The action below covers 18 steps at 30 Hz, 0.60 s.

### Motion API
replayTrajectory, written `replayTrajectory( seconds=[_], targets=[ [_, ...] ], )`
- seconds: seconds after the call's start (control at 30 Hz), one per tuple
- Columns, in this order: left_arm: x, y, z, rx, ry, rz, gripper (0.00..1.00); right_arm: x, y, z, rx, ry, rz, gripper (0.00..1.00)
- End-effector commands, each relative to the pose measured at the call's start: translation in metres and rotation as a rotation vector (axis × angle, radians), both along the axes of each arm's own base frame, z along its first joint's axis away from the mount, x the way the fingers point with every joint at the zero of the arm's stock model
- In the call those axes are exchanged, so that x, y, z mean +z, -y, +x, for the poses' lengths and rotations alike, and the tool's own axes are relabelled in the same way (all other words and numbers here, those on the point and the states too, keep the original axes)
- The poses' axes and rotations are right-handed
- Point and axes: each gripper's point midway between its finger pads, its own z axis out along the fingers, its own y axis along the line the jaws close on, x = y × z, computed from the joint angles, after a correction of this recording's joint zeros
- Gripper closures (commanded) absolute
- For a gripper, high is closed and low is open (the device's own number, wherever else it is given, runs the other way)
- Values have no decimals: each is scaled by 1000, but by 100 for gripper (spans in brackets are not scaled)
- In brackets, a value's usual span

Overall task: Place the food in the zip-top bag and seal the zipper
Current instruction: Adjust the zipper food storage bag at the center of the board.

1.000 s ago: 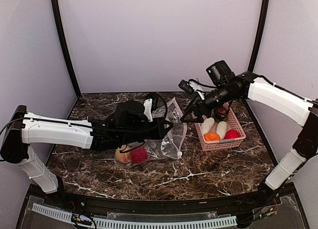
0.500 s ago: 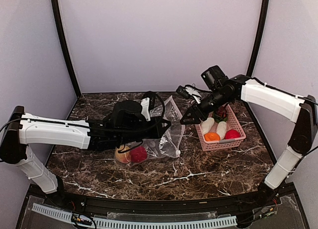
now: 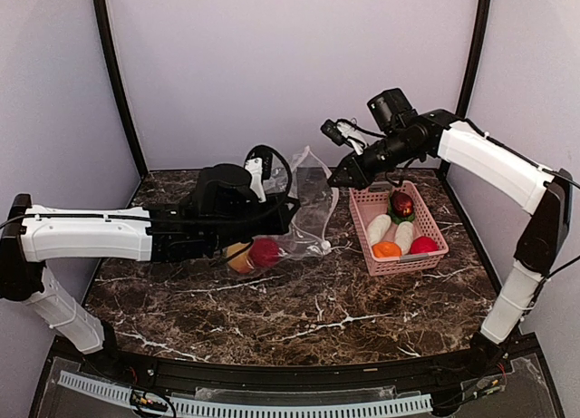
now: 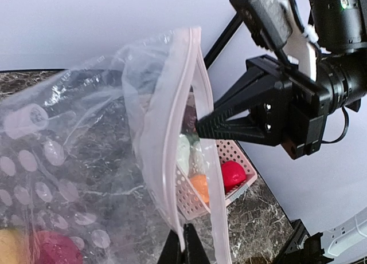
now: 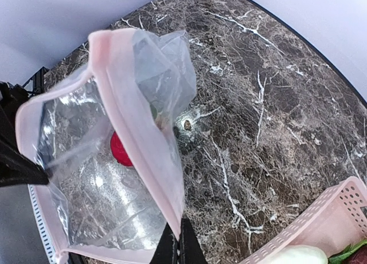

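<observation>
Pinching zipper (image 4: 164,161) | left end effector (image 4: 183,249); right end effector (image 5: 178,244) | zip-top bag (image 4: 69,161) open

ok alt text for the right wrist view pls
The right gripper pinches the pink zipper of the clear zip-top bag, holding its mouth open above a dark marble table. A red food piece lies inside; a pink basket corner shows at lower right.

Left arm stretched low across toward the right, left gripper (image 4: 183,247) pinched closed. Right arm held high, reaching inward, right gripper (image 5: 178,244) clamped.
</observation>
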Motion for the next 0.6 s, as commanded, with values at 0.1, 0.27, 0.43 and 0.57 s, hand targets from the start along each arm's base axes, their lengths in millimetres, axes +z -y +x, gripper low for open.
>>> replayTrajectory(
  seconds=[0.1,0.27,0.43,0.57],
  targets=[
    [-3,-19,3,47,7,70,99,-7,3,0,-1,-46,9,97],
    [-4,-14,2,24,7,91,99,12,3,-4,20,-40,44,67],
    [-8,-15,4,28,10,125,99,40,26,-4,-3,-24,97,41],
    [-13,-9,5,2,-9,102,99,48,60,12,-70,43,105,32]
  ],
)
